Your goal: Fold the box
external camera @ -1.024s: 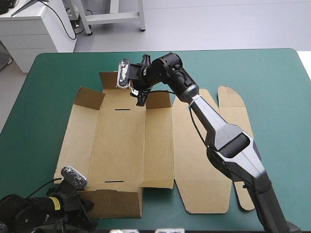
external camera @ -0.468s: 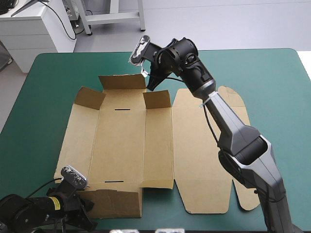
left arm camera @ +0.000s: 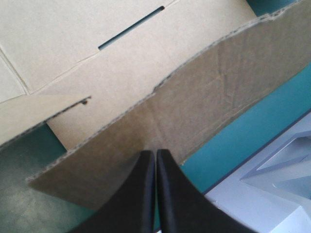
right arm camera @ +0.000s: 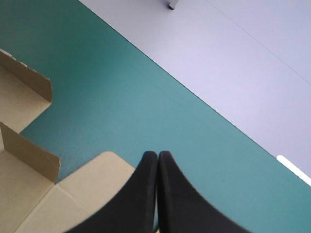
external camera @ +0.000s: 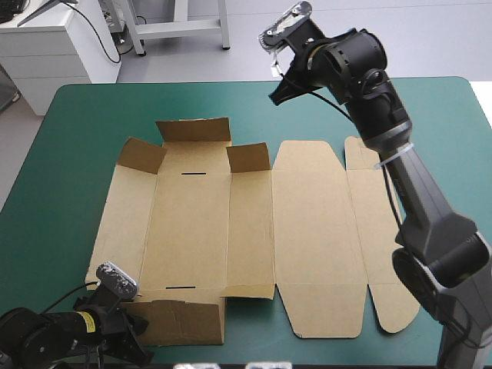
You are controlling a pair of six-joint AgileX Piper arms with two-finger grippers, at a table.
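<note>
propping the box's (external camera: 307,231) near flap (external camera: 181,321), lower left, with my closed left pincer (left arm camera: 155,154); box mostly flat mid-frame. right pincer (external camera: 275,98) closed, empty, upper centre. next, probably: lower it to a side panel.

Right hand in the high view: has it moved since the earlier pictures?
Yes. The right hand has left the far flaps of the box and swung right, now at the far edge of the table, clear of the board.
</note>
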